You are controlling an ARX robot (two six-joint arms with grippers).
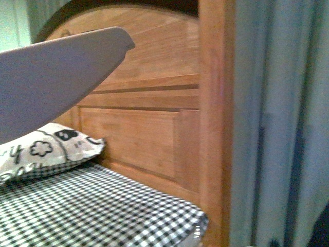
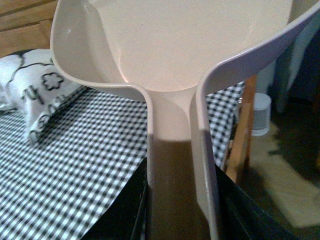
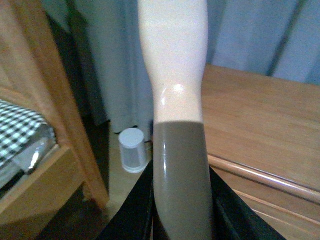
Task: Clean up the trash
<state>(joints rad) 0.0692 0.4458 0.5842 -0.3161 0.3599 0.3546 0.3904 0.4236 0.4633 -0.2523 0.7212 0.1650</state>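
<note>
My left gripper (image 2: 177, 220) is shut on the handle of the beige plastic dustpan (image 2: 170, 45), held up above the checked bed; its pan looks empty inside. The dustpan's underside also fills the upper left of the front view (image 1: 51, 77). My right gripper (image 3: 180, 215) is shut on the brush handle (image 3: 175, 100), which is beige above and grey-brown below; the bristles are out of view. The white tissue wad is not in view in any frame.
A bed with a black-and-white checked sheet (image 1: 92, 211), a patterned pillow (image 1: 46, 149) and a wooden headboard (image 1: 154, 103). Grey curtains (image 1: 282, 128) hang at the right. A small white cylinder (image 3: 133, 149) stands on the floor beside a wooden cabinet top (image 3: 260, 110).
</note>
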